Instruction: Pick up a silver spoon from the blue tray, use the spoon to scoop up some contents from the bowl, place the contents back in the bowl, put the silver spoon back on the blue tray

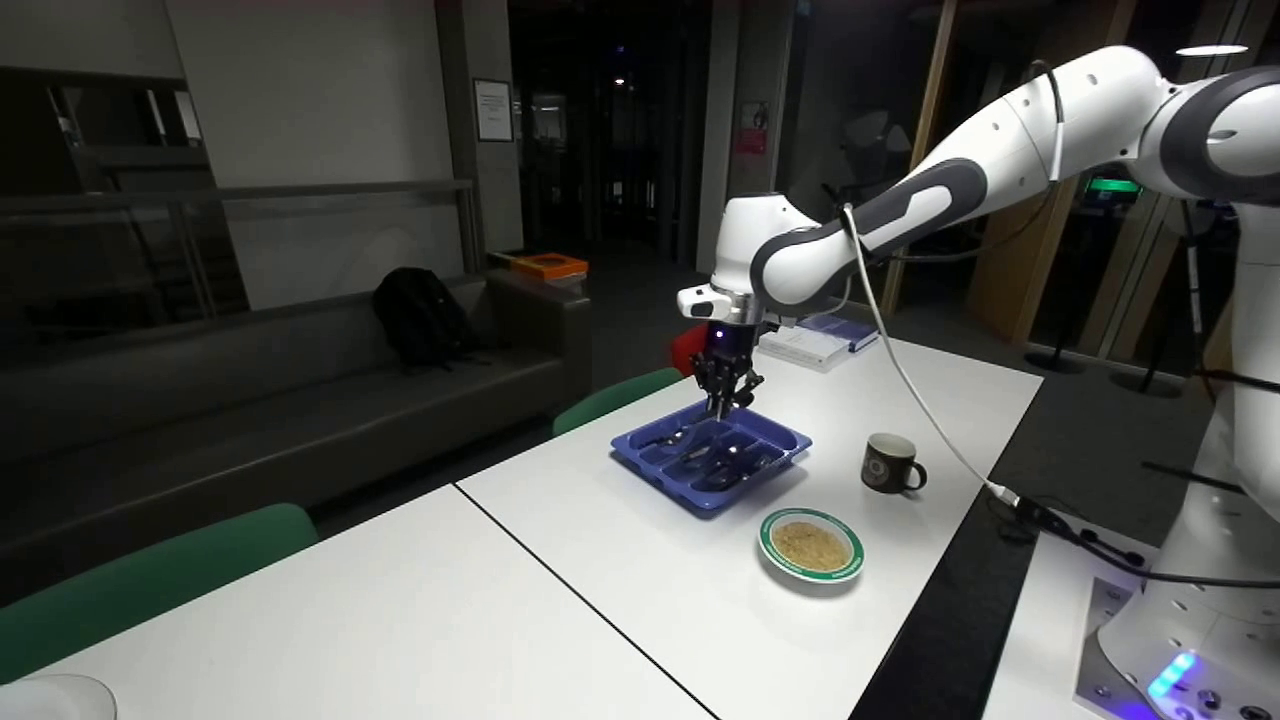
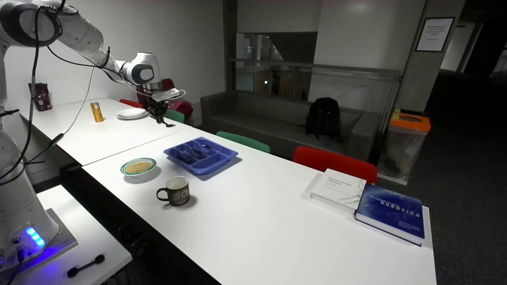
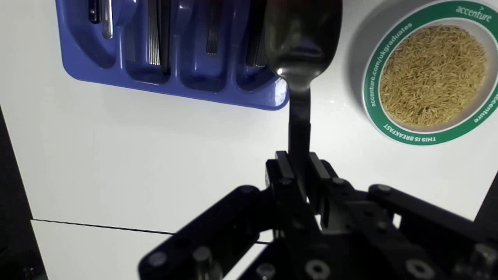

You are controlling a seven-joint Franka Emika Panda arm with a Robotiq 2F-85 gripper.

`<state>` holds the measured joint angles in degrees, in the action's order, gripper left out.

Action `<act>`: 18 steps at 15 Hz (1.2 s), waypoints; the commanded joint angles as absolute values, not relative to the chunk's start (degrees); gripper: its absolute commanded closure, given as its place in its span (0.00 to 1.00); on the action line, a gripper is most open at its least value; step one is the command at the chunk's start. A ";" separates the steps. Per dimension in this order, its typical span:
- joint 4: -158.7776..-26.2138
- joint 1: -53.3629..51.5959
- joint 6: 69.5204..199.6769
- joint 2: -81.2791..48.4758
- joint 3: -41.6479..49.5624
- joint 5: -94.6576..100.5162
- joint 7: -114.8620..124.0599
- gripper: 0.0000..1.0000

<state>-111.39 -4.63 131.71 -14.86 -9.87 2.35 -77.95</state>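
My gripper is shut on the handle of the silver spoon, which points away from the fingers and looks dark and shiny. The wrist view's top edge cuts off the spoon's tip; no grains show on its face. In an exterior view the gripper holds the spoon up off the table. The blue tray, with cutlery in its compartments, lies left of the spoon in the wrist view, its corner partly behind the spoon's head. To the right is the green-rimmed bowl with tan grain contents.
A dark mug stands near the bowl. Books lie at one end of the table. White plates and an orange can stand on the farther table part. Chairs line one side.
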 commanded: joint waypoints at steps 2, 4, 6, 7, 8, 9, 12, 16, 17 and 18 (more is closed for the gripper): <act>-103.88 -3.37 129.22 -20.32 -9.40 3.59 -83.95 0.97; -102.39 -3.10 129.55 -22.03 -8.95 3.70 -85.58 0.97; -101.45 -2.46 129.83 -23.54 -8.75 3.47 -87.28 0.97; -101.11 -2.06 130.26 -24.18 -8.69 3.23 -88.00 0.97; -100.94 -1.53 130.64 -24.77 -8.72 2.84 -88.79 0.97; -100.62 -1.04 131.00 -25.43 -8.81 2.51 -89.72 0.97; -100.13 -0.08 132.18 -27.06 -8.73 2.54 -91.34 0.97; -100.55 1.08 136.06 -28.62 -8.88 0.43 -89.67 0.97; -101.04 1.36 137.33 -28.90 -8.94 0.10 -89.55 0.97; -101.39 1.71 138.55 -29.28 -9.05 -0.23 -89.66 0.97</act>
